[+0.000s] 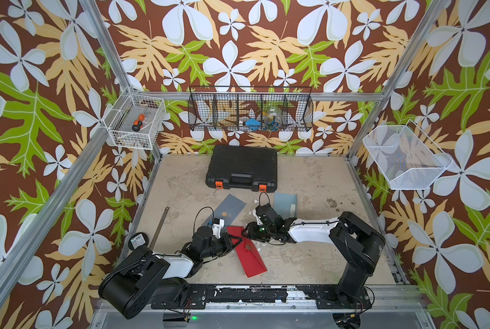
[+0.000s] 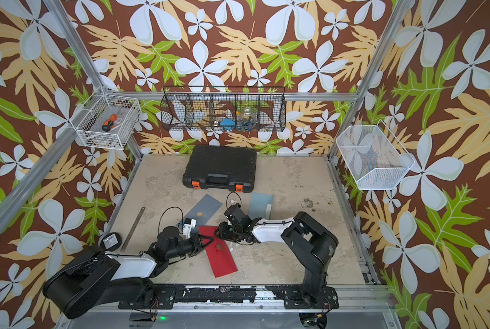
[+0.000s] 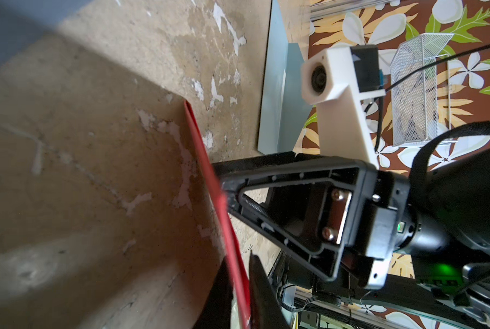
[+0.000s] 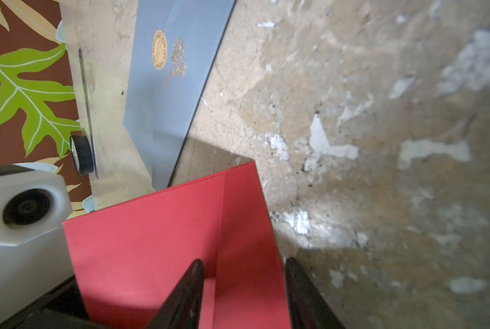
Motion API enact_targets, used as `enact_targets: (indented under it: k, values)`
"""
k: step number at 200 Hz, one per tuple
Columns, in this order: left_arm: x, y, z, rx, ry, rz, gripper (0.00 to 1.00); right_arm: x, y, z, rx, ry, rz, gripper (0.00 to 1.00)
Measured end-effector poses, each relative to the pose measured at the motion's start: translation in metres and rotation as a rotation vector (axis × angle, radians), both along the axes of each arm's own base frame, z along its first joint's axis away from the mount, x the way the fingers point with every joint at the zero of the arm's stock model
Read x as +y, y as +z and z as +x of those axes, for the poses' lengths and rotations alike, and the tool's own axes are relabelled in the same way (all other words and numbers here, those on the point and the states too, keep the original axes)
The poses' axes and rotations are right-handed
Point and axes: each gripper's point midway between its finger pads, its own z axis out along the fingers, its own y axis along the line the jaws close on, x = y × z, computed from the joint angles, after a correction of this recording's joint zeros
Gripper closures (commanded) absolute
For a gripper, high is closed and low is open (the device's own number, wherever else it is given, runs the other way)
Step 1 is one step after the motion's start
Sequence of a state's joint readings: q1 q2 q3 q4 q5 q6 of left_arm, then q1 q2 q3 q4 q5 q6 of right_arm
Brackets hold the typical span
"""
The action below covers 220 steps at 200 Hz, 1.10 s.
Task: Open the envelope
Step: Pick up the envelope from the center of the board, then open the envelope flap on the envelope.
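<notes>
A red envelope (image 1: 252, 257) lies on the table between the two arms, one end lifted; it shows in both top views (image 2: 222, 260). My left gripper (image 3: 239, 265) is shut on the envelope's thin red edge (image 3: 209, 176), which runs between its two fingers. In a top view the left gripper (image 1: 238, 241) sits at the envelope's left side. My right gripper (image 4: 244, 260) is open at the envelope's far end, with a folded red panel (image 4: 244, 228) between its spread fingers. From above, the right gripper (image 1: 246, 229) meets that same end.
A grey-blue envelope with a gold seal (image 1: 229, 209) and a pale blue folder (image 1: 285, 203) lie just behind. A black tool case (image 1: 242, 168) stands at the back. A metal ruler (image 1: 159, 226) and a black tape roll (image 1: 138, 239) lie at the left. Wire baskets (image 1: 137, 122) hang on the walls.
</notes>
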<state>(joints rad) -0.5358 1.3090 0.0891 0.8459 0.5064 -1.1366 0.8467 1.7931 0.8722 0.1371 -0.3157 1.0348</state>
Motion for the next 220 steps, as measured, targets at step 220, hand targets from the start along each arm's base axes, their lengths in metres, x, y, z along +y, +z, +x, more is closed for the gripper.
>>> enact_targets:
  k: [220]
  values:
    - [0.008,-0.01,0.009,-0.029,0.009,0.153,0.94,0.01,0.014,-0.03,-0.056,0.185,-0.089,0.6]
